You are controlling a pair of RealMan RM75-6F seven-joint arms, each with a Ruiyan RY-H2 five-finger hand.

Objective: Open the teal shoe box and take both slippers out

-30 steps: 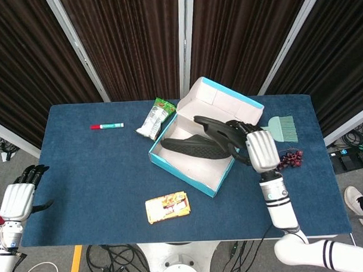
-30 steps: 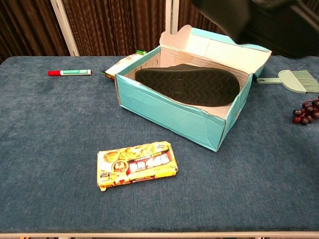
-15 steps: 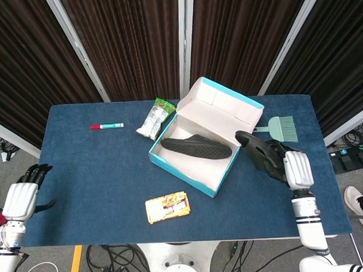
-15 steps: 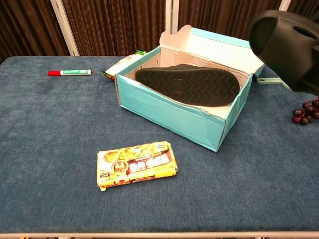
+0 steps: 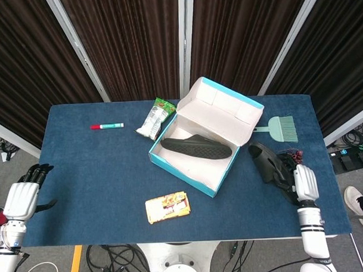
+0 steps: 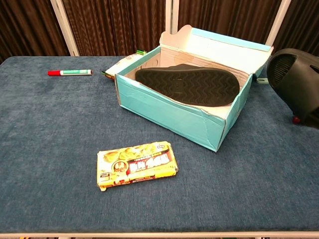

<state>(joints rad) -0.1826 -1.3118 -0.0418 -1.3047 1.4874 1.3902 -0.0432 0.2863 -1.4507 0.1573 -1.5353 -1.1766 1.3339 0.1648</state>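
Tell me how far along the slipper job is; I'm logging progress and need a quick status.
Done: the teal shoe box stands open, lid up. In hand: the right hand holds one black slipper outside the box, to its right, low over the table; whether it touches down is unclear. Left: the second slipper lies sole-up in the box. The left hand is off the table's edge, holding nothing.

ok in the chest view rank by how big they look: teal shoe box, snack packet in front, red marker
1. teal shoe box, clearly the largest
2. snack packet
3. red marker, smallest

The marker lies farther from the camera than the packet, which shrinks it somewhat, but it is also much thinner.
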